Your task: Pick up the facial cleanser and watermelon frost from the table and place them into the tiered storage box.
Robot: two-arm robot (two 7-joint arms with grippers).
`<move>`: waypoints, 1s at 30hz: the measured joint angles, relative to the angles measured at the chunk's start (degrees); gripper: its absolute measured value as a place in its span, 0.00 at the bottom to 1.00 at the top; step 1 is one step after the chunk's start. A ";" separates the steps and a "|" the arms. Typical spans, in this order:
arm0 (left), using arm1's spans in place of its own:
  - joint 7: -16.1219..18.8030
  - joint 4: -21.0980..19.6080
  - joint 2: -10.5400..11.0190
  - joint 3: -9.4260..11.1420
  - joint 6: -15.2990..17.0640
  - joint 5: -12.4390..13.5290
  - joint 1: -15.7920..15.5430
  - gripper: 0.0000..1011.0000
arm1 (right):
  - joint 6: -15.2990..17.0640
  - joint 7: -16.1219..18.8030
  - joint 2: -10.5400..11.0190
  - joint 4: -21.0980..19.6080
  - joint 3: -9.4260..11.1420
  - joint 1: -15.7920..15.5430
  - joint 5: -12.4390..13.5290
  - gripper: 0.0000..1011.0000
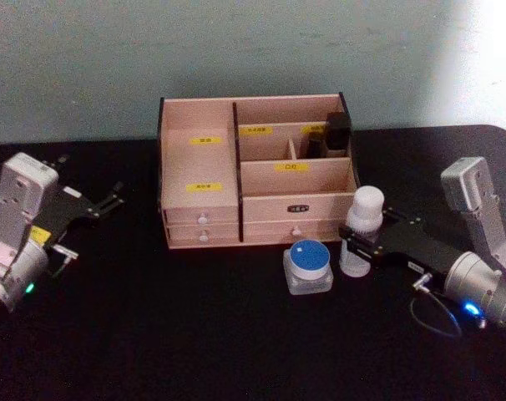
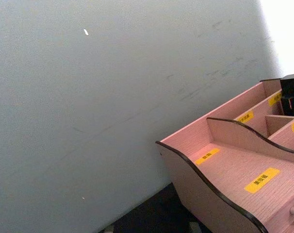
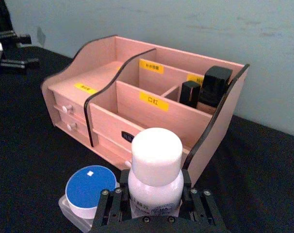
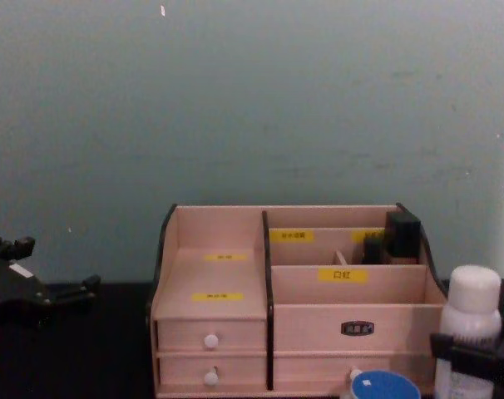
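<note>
The facial cleanser point(image 1: 367, 209), a white bottle with a rounded cap, stands on the black table just right of the tiered storage box point(image 1: 203, 167). My right gripper point(image 1: 356, 246) is shut on the bottle's middle, one finger on each side, as the right wrist view shows point(image 3: 154, 208) around the bottle point(image 3: 155, 165). The watermelon frost point(image 1: 309, 263), a squat clear jar with a blue lid, sits just left of the bottle, in front of the box. My left gripper point(image 1: 111, 197) rests open at the far left, clear of everything.
Two dark items point(image 1: 336, 134) stand in the box's back right compartment. The box's left tier point(image 2: 224, 165) and front right compartment point(image 3: 132, 104) hold nothing. A wall rises close behind the box. Bare table lies in front.
</note>
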 joint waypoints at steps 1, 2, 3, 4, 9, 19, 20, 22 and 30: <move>0.00 0.00 0.00 0.00 0.00 0.00 0.00 0.99 | 0.00 0.14 0.09 -0.41 0.36 -0.29 0.26 0.59; 0.00 0.00 0.00 0.00 0.00 0.00 0.00 0.99 | 0.01 0.24 0.16 -0.70 0.60 -0.44 0.43 0.59; 0.00 0.00 0.00 0.00 0.00 0.00 0.00 0.99 | 0.13 0.46 0.35 -1.32 0.99 -0.78 0.81 0.59; 0.00 0.00 0.00 0.00 0.00 0.00 0.00 0.99 | 0.13 0.46 0.35 -1.32 0.99 -0.78 0.81 0.59; 0.00 0.00 0.00 0.00 0.00 0.00 0.00 0.99 | 1.30 1.30 1.59 -5.11 2.89 -2.41 3.11 0.59; 0.00 0.00 0.00 0.00 0.00 0.00 0.00 0.99 | 3.93 2.36 3.75 -10.01 4.74 -2.28 7.37 0.59; 0.00 0.00 0.00 0.00 0.00 0.00 0.00 0.99 | 4.11 2.45 3.83 -10.05 4.66 -1.54 7.72 0.59; 0.00 0.00 0.00 0.00 0.00 0.00 0.00 0.99 | 4.35 2.66 3.82 -9.87 4.35 -0.48 8.10 0.59; 0.00 0.00 0.00 0.00 0.00 0.00 0.00 0.99 | 5.34 2.86 2.31 -5.83 1.14 6.98 8.26 0.59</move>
